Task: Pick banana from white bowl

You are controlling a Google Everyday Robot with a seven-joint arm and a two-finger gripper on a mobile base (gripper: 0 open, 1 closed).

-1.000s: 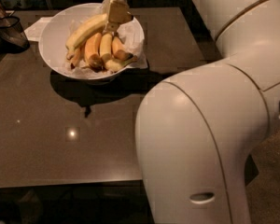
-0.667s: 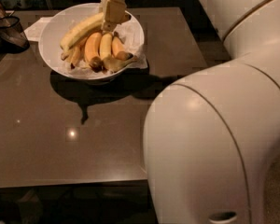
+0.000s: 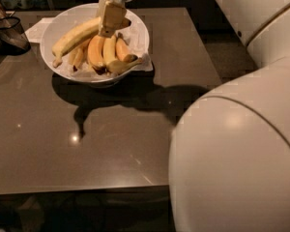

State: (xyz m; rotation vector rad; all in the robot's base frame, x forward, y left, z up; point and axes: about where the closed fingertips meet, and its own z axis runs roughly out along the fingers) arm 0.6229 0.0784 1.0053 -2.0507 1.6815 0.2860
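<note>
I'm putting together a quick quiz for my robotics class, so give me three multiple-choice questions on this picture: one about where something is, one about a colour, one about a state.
1. Where is the gripper? A over the white bowl; B down by the floor; C out of view.
2. What colour is the table? A white; B dark brown; C green.
3. How does the white bowl stand? A tipped over; B upside down; C upright, holding bananas.
Answers: A, it hangs just above the bananas in the bowl; B, the bare top is dark brown; C, its rim faces up around the fruit.
</note>
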